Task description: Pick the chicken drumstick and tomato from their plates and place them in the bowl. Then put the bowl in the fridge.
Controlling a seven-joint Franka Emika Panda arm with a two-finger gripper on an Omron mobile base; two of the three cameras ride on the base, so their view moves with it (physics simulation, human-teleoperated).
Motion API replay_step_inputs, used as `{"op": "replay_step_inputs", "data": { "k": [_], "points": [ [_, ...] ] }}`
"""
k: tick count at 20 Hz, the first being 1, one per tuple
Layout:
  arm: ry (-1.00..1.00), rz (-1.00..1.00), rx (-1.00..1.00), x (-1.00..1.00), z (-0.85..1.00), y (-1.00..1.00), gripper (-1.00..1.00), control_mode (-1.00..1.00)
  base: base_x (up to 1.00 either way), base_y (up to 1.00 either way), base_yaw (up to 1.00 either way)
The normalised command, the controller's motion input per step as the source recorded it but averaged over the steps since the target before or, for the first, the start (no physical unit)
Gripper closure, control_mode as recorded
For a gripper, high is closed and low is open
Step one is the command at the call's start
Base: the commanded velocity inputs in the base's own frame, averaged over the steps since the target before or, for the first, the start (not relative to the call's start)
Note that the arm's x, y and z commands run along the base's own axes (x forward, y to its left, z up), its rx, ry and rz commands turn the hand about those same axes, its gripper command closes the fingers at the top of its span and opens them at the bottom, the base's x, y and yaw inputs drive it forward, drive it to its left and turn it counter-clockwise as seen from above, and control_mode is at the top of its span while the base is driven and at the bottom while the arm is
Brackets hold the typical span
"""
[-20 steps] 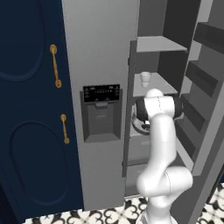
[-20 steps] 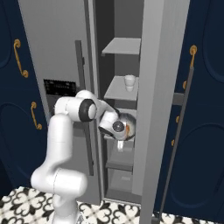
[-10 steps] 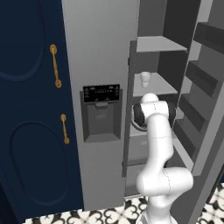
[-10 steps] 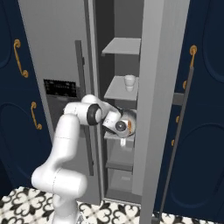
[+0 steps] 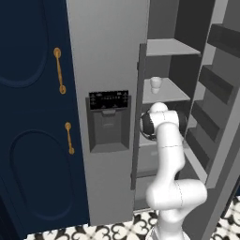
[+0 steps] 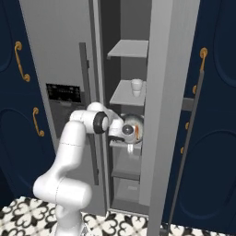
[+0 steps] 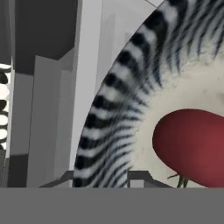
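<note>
Bowl (image 6: 131, 131) sits clamped by its rim in my pincer (image 7: 100, 177), inside the open fridge (image 6: 170, 69) above a middle shelf (image 6: 120, 144). Tomato (image 7: 192, 146) lies inside it at 3 o'clock of the fingertips. A white cup (image 6: 136, 87) stands one shelf up, at 12.
</note>
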Motion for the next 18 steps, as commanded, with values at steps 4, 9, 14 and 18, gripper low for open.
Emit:
{"op": "replay_step_inputs", "data": {
  "k": [4, 9, 14, 18],
  "points": [
    [0.05, 0.03, 0.0, 0.4, 0.19, 0.0, 1.0, -1.0, 0.0, 0.0, 0.0],
    [0.0, 0.13, 0.0, 0.47, 0.11, 0.0, 1.0, -1.0, 0.0, 0.0, 0.0],
    [0.0, 0.15, 0.0, 0.17, 0.0, -0.04, 1.0, -1.0, 0.0, 0.0, 0.0],
    [-0.01, 0.14, 0.0, 0.12, 0.0, -0.05, -1.0, -1.0, 0.0, 0.0, 0.0]
  ]
}}
